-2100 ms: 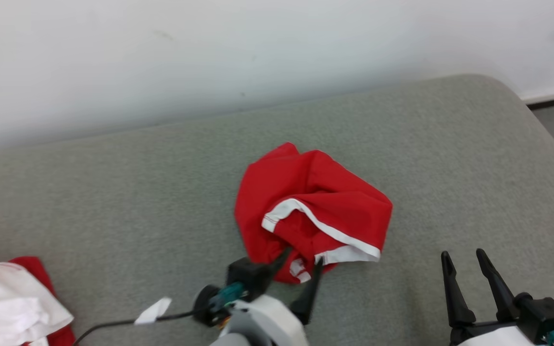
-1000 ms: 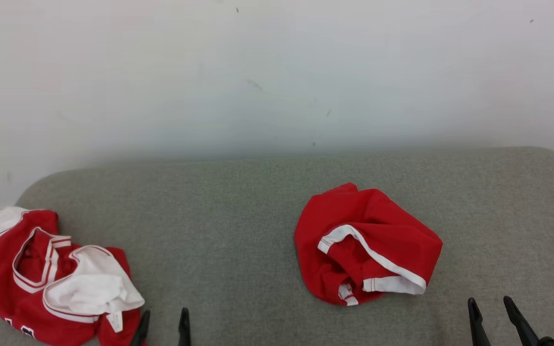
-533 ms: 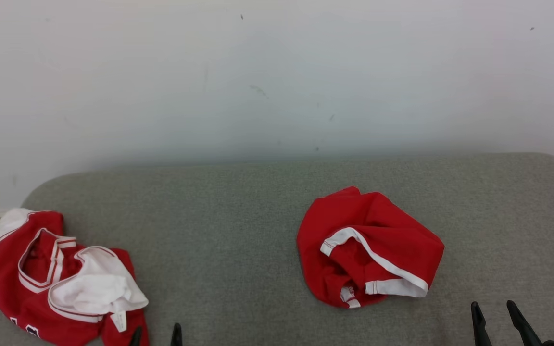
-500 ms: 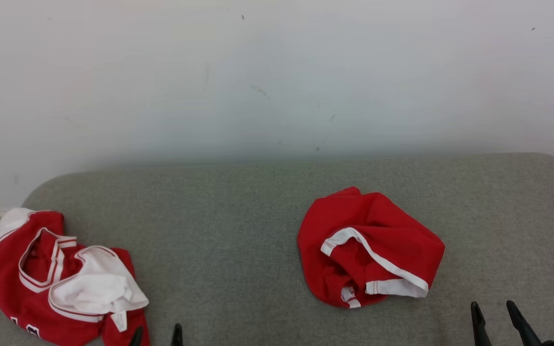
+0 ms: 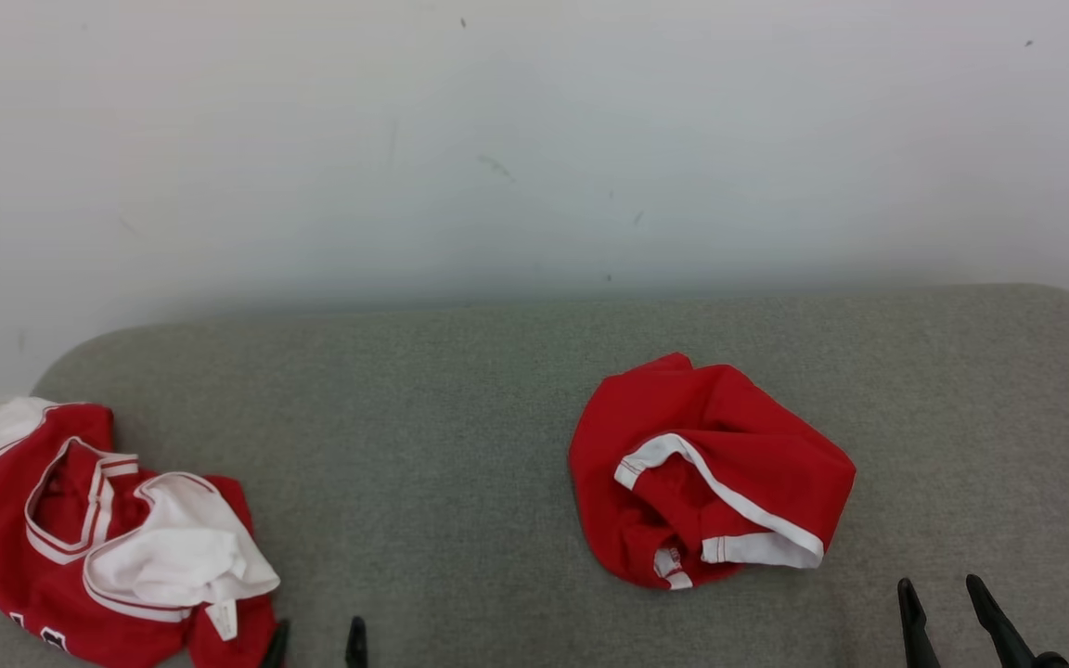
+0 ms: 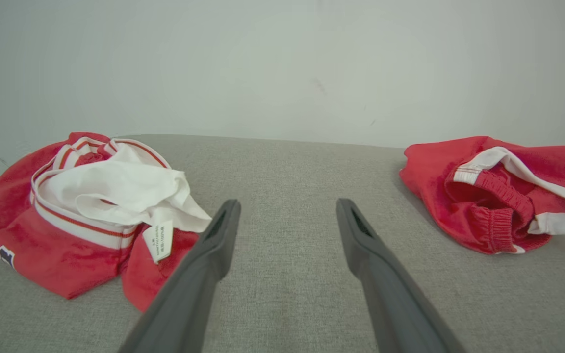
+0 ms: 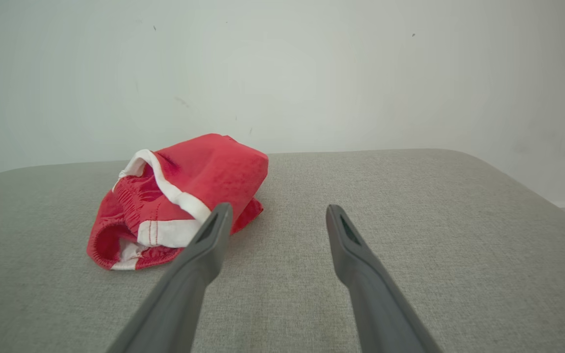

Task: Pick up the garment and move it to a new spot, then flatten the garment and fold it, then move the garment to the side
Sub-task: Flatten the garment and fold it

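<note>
A crumpled red garment with white trim [image 5: 711,473] lies bunched on the grey cushion [image 5: 442,436], right of centre; it appears at the right in the left wrist view [image 6: 498,191] and left of centre in the right wrist view [image 7: 179,196]. My left gripper [image 5: 316,635] pokes up at the bottom edge, open and empty, apart from both garments. In its own view the left gripper [image 6: 285,213] hovers over bare cushion. My right gripper [image 5: 941,592] is open at the lower right, just right of the red garment. Its fingers [image 7: 214,230] frame bare cushion.
A second red and white garment [image 5: 108,538] lies heaped at the cushion's left end, also in the left wrist view [image 6: 86,211]. A white wall [image 5: 534,139] rises behind the cushion. Bare cushion spans the middle and the far right.
The camera has swung and pulled back since 2.1 s ago. My left gripper has moved away from the red garment's near edge and drawn back to the bottom edge. In the last second, little differs.
</note>
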Controlling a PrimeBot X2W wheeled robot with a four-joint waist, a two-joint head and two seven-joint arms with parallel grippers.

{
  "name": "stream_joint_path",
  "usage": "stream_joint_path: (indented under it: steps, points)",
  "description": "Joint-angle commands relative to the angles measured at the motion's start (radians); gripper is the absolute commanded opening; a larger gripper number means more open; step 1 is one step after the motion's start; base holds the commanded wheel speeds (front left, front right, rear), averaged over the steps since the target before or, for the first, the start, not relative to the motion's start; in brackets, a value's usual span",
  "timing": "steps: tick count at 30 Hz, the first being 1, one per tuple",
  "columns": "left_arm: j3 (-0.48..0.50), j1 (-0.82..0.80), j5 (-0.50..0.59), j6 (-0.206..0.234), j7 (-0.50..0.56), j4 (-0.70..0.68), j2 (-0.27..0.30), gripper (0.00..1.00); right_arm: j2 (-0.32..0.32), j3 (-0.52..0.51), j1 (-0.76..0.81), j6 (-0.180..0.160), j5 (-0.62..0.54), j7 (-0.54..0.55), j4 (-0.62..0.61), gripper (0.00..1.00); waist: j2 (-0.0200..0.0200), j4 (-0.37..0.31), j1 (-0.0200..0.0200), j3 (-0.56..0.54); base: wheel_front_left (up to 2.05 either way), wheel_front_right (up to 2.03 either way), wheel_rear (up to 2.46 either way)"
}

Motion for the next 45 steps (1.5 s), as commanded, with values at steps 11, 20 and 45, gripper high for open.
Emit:
stream_joint_path:
  steps: [11, 20, 45]
  points:
    - [-0.138, -0.14, 0.098, -0.087, -0.001, -0.015, 0.002, 1.0, -0.014, 0.028, -0.047, -0.002, 0.01, 0.001, -0.007, 1.0, -0.0001, -0.068, 0.0, 0.028, 0.0, 0.0, 0.0]
    - [-0.339, -0.292, 0.107, -0.172, -0.001, 0.194, 0.003, 1.0, 0.001, 0.051, -0.08, -0.002, 0.018, 0.001, -0.012, 1.0, -0.0001, -0.175, 0.0, 0.074, 0.0, 0.0, 0.0]
    - [-0.444, -0.59, 0.095, -0.083, 0.005, 0.625, 0.03, 1.0, 0.033, 0.035, -0.125, -0.002, 0.034, 0.001, -0.029, 1.0, -0.0001, -0.306, 0.0, 0.208, 0.0, 0.0, 0.0]
